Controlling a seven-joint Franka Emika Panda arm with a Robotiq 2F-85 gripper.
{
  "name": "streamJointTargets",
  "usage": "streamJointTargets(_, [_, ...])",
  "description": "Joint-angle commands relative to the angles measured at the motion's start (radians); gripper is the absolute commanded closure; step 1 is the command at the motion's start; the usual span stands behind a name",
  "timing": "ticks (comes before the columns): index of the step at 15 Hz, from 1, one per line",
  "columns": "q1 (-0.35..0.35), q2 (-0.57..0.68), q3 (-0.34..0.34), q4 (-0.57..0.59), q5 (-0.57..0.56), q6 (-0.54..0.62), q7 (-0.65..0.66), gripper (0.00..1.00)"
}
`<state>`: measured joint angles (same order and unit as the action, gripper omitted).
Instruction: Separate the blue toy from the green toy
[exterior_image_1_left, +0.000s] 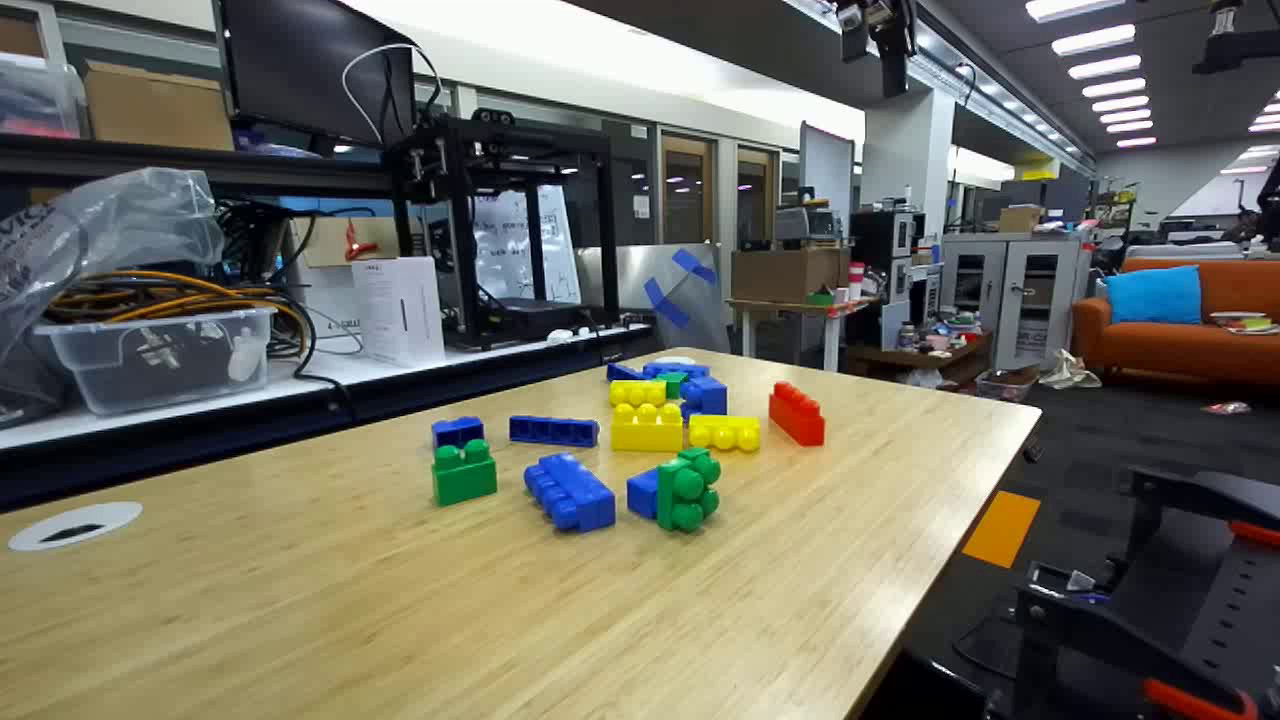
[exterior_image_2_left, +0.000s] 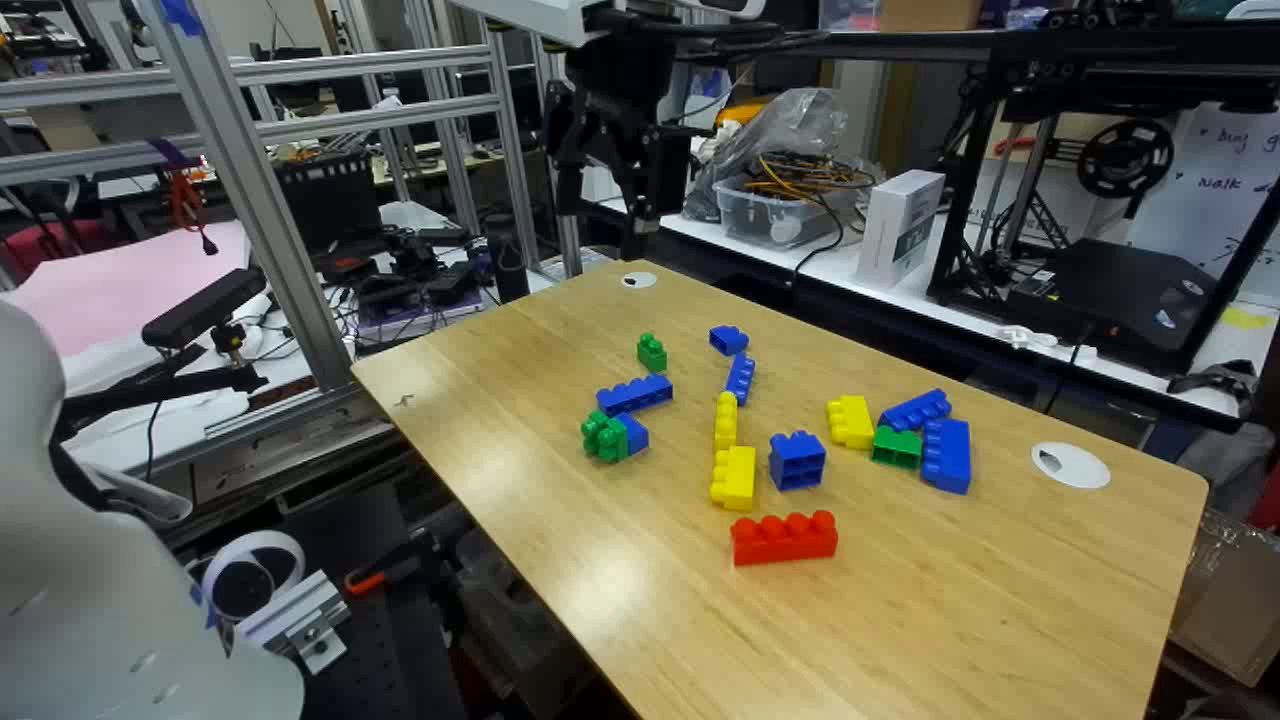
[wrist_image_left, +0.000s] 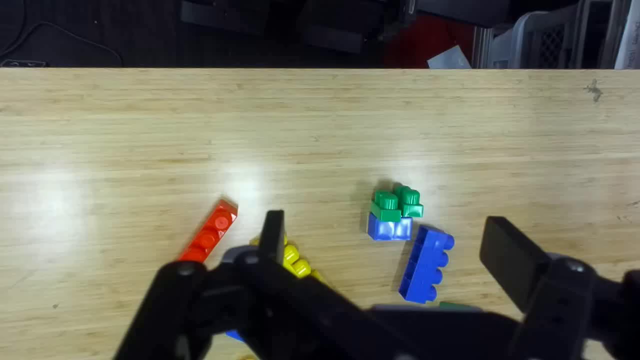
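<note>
The small blue brick (wrist_image_left: 391, 228) is joined to the bright-green studded brick (wrist_image_left: 386, 214). The pair lies on the wooden table with the green studs pointing sideways. In both exterior views the blue brick (exterior_image_1_left: 643, 493) (exterior_image_2_left: 636, 433) sits against the back of the green brick (exterior_image_1_left: 668, 498) (exterior_image_2_left: 604, 437). My gripper (wrist_image_left: 387, 235) is open with nothing between its fingers. In the wrist view the pair shows between the two fingertips, well below them. In an exterior view the gripper (exterior_image_2_left: 605, 222) hangs high above the table, apart from all bricks.
A longer blue brick (wrist_image_left: 425, 265) lies close beside the pair. A chunkier green block (exterior_image_1_left: 464, 475), yellow bricks (exterior_image_1_left: 647, 430), a red brick (exterior_image_2_left: 785, 538) and several other blue bricks (exterior_image_2_left: 797, 461) are spread over the table. The table edge (wrist_image_left: 320, 72) runs near the pair.
</note>
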<state>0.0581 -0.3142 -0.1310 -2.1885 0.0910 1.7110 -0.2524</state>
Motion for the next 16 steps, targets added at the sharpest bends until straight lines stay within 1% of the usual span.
streamJointTargets(1, [-0.024, 0.002, 0.021, 0.002, 0.006, -0.003, -0.005, 0.0])
streamJointTargets(13, [-0.024, 0.002, 0.021, 0.002, 0.006, -0.003, -0.005, 0.0])
streamJointTargets(16, [-0.018, 0.053, 0.02, 0.032, 0.011, -0.014, -0.04, 0.0])
